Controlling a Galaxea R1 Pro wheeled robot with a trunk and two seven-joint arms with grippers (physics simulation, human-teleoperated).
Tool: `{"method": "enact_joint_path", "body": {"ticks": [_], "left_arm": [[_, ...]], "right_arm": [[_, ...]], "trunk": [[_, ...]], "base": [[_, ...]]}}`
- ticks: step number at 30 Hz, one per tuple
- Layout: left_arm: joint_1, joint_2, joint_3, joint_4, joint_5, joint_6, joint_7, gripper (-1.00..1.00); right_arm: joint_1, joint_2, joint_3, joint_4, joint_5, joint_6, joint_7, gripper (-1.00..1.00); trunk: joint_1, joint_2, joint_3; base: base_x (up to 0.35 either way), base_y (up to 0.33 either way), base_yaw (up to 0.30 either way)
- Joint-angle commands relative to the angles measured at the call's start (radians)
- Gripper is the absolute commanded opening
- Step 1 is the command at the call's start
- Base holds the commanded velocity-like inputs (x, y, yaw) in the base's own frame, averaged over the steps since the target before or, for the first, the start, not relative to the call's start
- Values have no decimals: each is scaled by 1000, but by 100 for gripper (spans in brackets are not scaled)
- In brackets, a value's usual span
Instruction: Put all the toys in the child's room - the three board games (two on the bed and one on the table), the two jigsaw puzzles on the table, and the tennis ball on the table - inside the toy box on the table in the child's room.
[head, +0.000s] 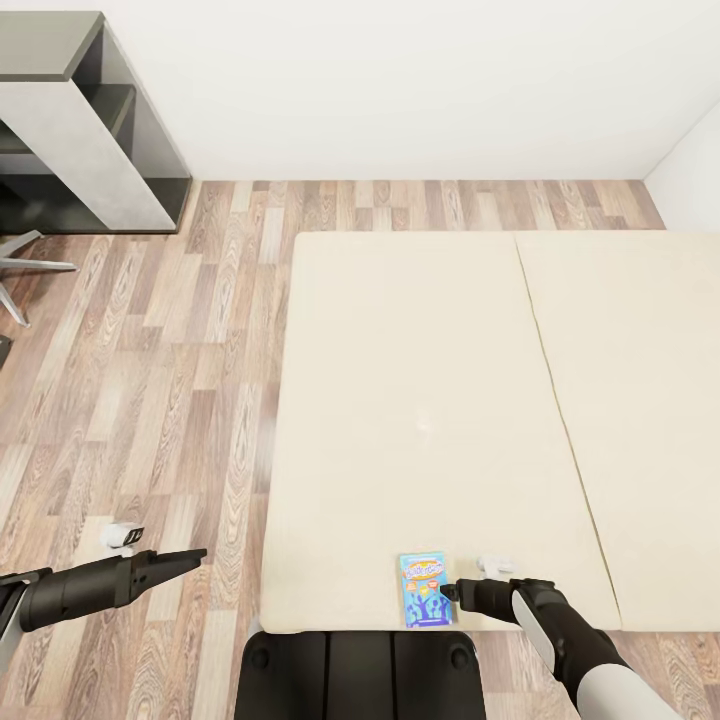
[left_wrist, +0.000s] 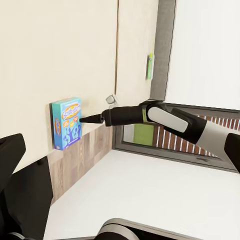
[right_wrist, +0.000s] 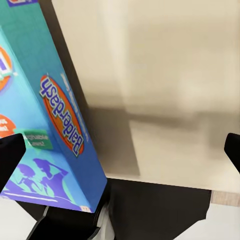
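Head view: the robot stands at the foot of the bed (head: 430, 400), a beige mattress in two panels over a wood-plank floor (head: 150, 380). One board game (head: 424, 589), a thin blue box with a printed lid, lies flat near the bed's near edge. The right hand (head: 450, 591) reaches in from the side, its tip at the box's right edge. In the right wrist view the blue lid (right_wrist: 45, 125) looms close, with the two dark fingertips (right_wrist: 10, 155) standing apart on either side of the picture; the hand is open and clamped on nothing. Whether a finger already touches the box cannot be told. The left wrist view shows the same box (left_wrist: 66, 122) and the right hand (left_wrist: 92, 119) pointing at its edge. The left hand (head: 195, 555) hangs over the floor, well apart from the bed; its fingers stand wide apart.

Step in hand, by judgement: grasping the blue game. A thin flat box offers little to grip from the side, so one finger would need to slip under the edge, perhaps where the box nears the mattress border, with the other finger on the lid. Closing squarely should keep the box from sliding away. The small white object (head: 122, 536) by the left hand is its wrist camera.
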Motion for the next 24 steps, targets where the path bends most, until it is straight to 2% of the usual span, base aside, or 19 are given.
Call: {"method": "enact_joint_path", "body": {"ticks": [1, 24], "left_arm": [[0, 0, 0, 0, -1, 11, -4, 100], [0, 1, 1, 0, -1, 11, -4, 100]], "right_arm": [[0, -1, 5, -1, -10, 5, -3, 100], [0, -1, 5, -1, -10, 5, -3, 100]], "trunk": [[1, -1, -1], [1, -1, -1]], "base": [[0, 0, 0], [0, 0, 0]]}}
